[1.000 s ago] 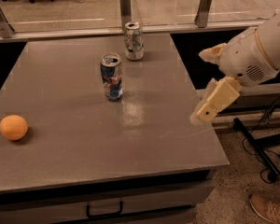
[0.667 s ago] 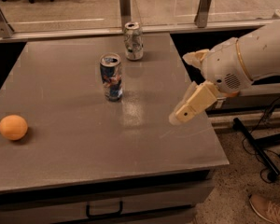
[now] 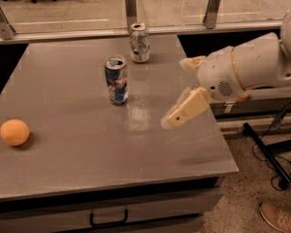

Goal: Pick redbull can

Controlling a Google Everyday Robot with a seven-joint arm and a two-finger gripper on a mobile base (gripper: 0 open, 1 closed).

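Note:
The redbull can [image 3: 116,80], blue and silver with a red mark and a silver top, stands upright near the middle of the grey table [image 3: 87,154]. My gripper [image 3: 177,93] hovers over the table's right part, to the right of the can and a little nearer the front, apart from it. Its two cream fingers are spread open with nothing between them; the lower finger [image 3: 184,111] points down-left toward the table. The white arm reaches in from the right edge.
A silver-white can with greenish marks [image 3: 139,42] stands behind the redbull can near the table's far edge. An orange [image 3: 14,132] lies at the left front. Metal posts and a rail run along the back. A shoe [image 3: 280,216] and a stand's black legs are on the floor at right.
My gripper has moved left, from beside the table's right edge to over the table, closer to the redbull can. The cans and the orange have not moved.

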